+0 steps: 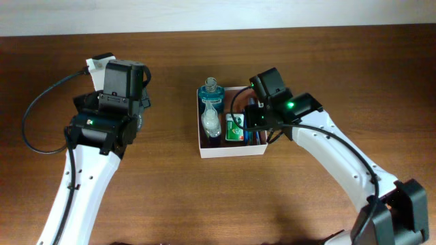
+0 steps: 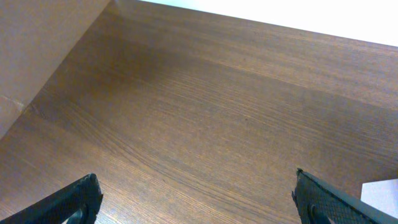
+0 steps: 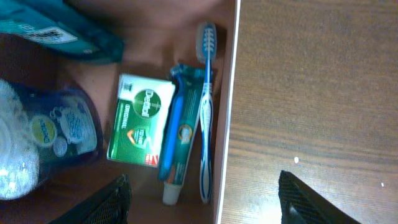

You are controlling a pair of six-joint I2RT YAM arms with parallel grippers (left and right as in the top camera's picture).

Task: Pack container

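The container [image 1: 231, 151] is a shallow white box with a pinkish-brown inside, at the table's middle. In it lie a teal bottle [image 1: 211, 90], a clear blue bottle [image 1: 211, 121] and a green soap box [image 1: 236, 128]. The right wrist view shows the container's wall [image 3: 231, 93], the green soap box [image 3: 140, 119], a toothpaste tube [image 3: 180, 143], a blue toothbrush [image 3: 206, 106] and the blue bottle [image 3: 50, 140]. My right gripper [image 3: 202, 199] is open and empty, just above the container's right side. My left gripper [image 2: 196, 199] is open and empty over bare wood, far left of the container.
The brown wooden table [image 1: 163, 190] surrounds the container. A white corner of the container [image 2: 382, 199] shows at the left wrist view's lower right. The right arm [image 1: 340, 156] reaches in from the lower right, the left arm [image 1: 88, 170] from the lower left.
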